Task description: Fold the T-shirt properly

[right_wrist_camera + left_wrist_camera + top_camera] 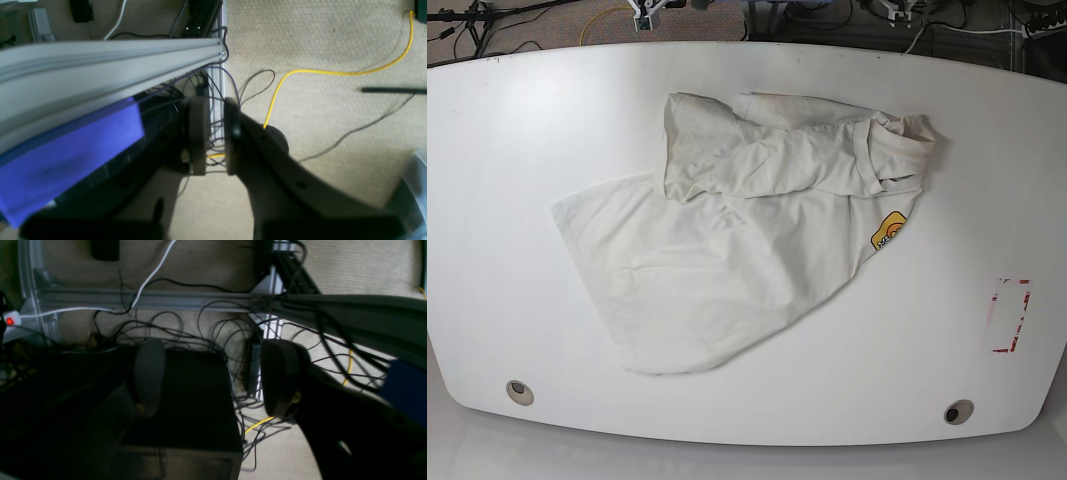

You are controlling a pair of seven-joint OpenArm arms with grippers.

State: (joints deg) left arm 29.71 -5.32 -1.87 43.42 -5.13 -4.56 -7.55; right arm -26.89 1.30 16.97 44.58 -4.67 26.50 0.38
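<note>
The off-white T-shirt [727, 270] lies crumpled on the white table [527, 120] in the base view. Its upper part is folded over and bunched toward the far right. The yellow-and-orange logo patch [887, 233] shows at its right edge. No arm or gripper appears in the base view. In the left wrist view my left gripper [213, 380] hangs over the floor with its jaws wide apart and empty. In the right wrist view my right gripper [213, 133] is also over the floor, with a narrow gap between its jaws and nothing in it.
A red-marked rectangle [1010, 315] sits on the table at the right. Two round holes [519, 392] [958, 411] lie near the front edge. Below the wrists are an aluminium frame rail [166, 300], tangled cables, a black box [186, 400] and a yellow cable [333, 71].
</note>
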